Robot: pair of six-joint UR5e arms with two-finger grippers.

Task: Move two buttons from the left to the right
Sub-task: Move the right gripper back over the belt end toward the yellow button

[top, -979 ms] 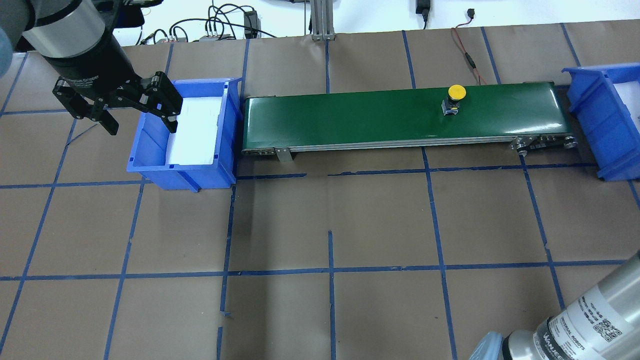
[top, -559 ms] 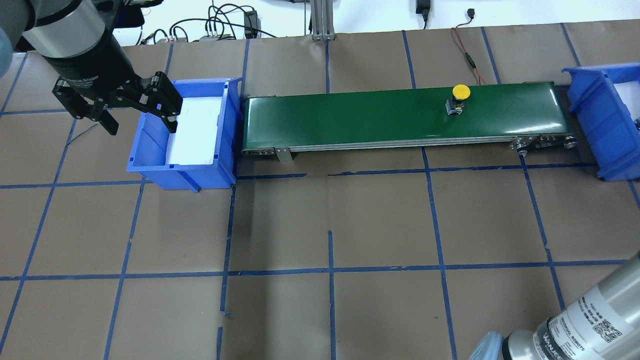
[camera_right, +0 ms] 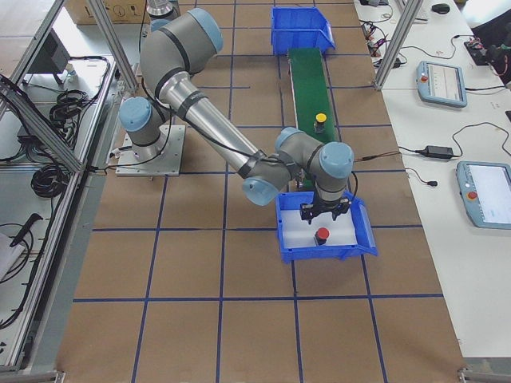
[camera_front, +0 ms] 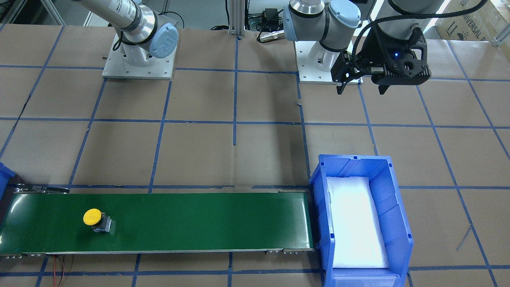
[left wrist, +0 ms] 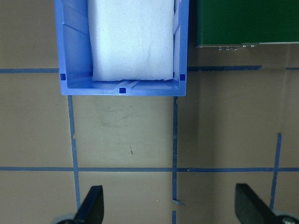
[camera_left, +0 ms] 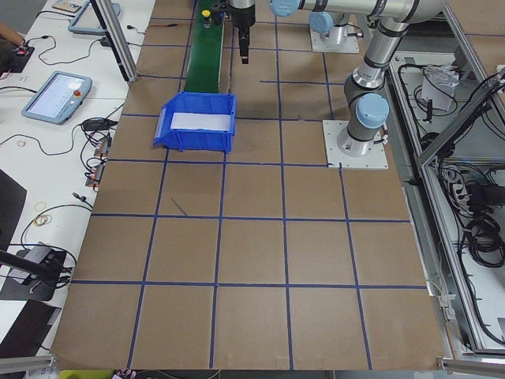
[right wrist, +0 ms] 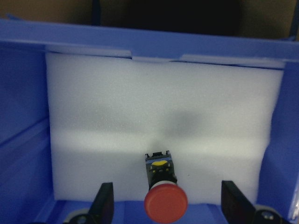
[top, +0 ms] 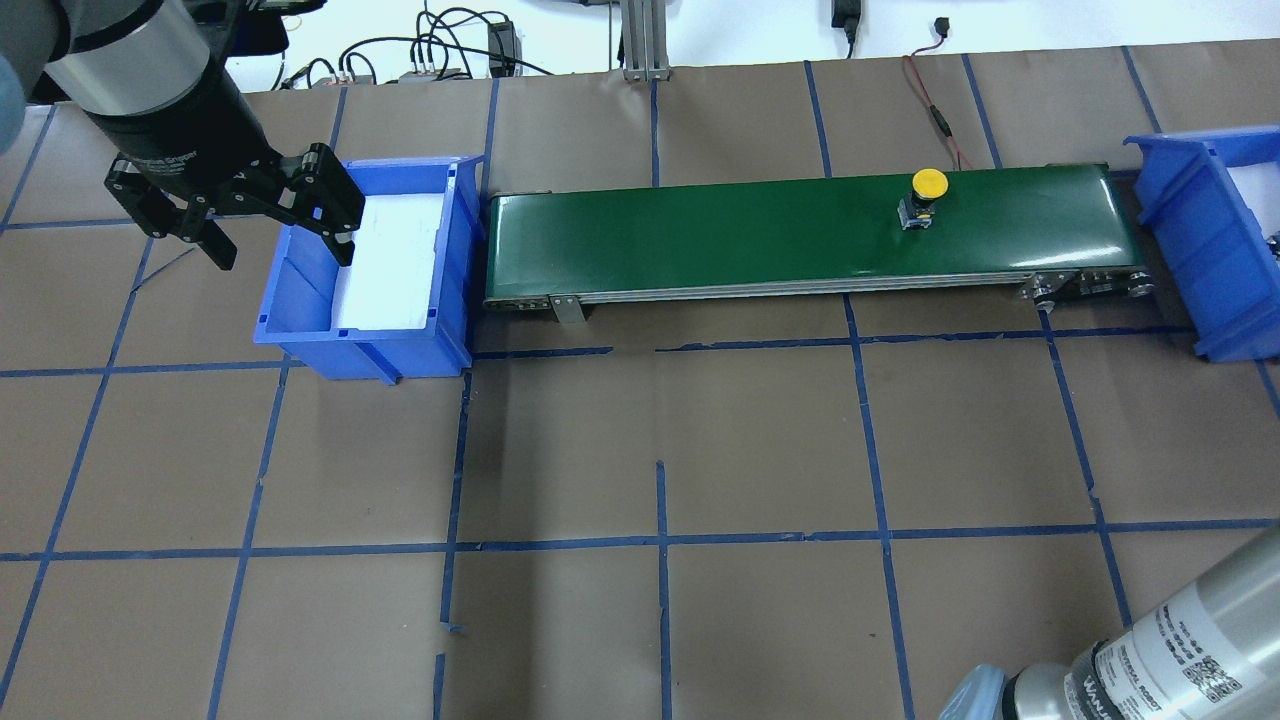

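The yellow-capped button (top: pixel 925 190) stands on the green conveyor belt (top: pixel 700 235) near its right end; it also shows in the front view (camera_front: pixel 95 219). The red-capped button (right wrist: pixel 164 196) lies on the white foam in the right blue bin (right wrist: pixel 28 116), also seen in the right exterior view (camera_right: pixel 321 234). My right gripper (right wrist: pixel 170 207) is open above it, with its fingers wide apart and not touching it. My left gripper (top: pixel 285 255) is open and empty, raised by the near left side of the left blue bin (top: pixel 300 330).
The left bin (camera_front: pixel 322 199) holds only white foam and stands against the belt's left end. The right bin (top: pixel 1180 200) stands at the belt's right end. Cables lie along the table's far edge (top: pixel 440 50). Blue tape lines grid the brown table.
The yellow button has moved a little to the right along the belt. My left gripper has not moved.
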